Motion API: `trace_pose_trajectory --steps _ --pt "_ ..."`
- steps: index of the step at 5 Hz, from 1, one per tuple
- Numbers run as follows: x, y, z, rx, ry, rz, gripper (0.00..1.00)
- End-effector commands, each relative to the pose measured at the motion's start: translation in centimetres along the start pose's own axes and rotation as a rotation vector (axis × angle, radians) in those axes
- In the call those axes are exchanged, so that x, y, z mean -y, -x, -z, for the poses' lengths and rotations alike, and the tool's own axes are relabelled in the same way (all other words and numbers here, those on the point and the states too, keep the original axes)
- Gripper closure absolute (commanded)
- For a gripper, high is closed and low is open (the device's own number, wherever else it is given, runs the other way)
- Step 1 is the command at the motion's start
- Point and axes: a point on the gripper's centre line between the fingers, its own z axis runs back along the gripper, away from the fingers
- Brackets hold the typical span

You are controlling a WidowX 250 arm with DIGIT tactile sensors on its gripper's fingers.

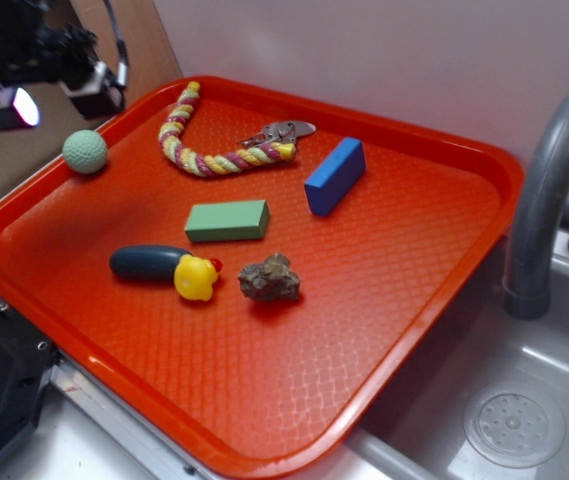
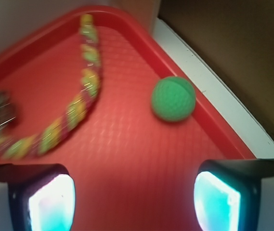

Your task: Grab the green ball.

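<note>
The green ball [image 1: 85, 152], round and dimpled, sits on the red tray [image 1: 414, 300] right against its raised left rim near the back corner, with bare textured tray floor on its inner side. The gripper [image 2: 134, 199] hangs above and apart from it, pads [image 2: 52, 202] spread wide, nothing between them. The twisted yellow-pink rope [image 1: 204, 150] curves nearby, clear of the ball.

Dimpled matt green ball [image 2: 173, 98]; glossy plastic tray [image 1: 434, 280] (fine waffle texture); braided cloth rope [image 1: 204, 150].
</note>
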Motion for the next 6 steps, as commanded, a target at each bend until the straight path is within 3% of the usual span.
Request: trace_pose_trajectory --steps 1,3,4,5,6 --pt "-2.1 -4.6 5.0 -0.004 -0.067 -0.025 0.0" --pt "-3.5 -7.7 6.4 0.015 -0.092 0.101 0.0" --pt "-5.3 -8.4 7.4 -0.022 -0.119 0.144 0.0" --pt "-5.0 -8.0 7.6 -0.016 -0.135 0.15 1.0" --pt "-4.5 -7.8 7.4 -0.012 -0.132 0.179 1.0"
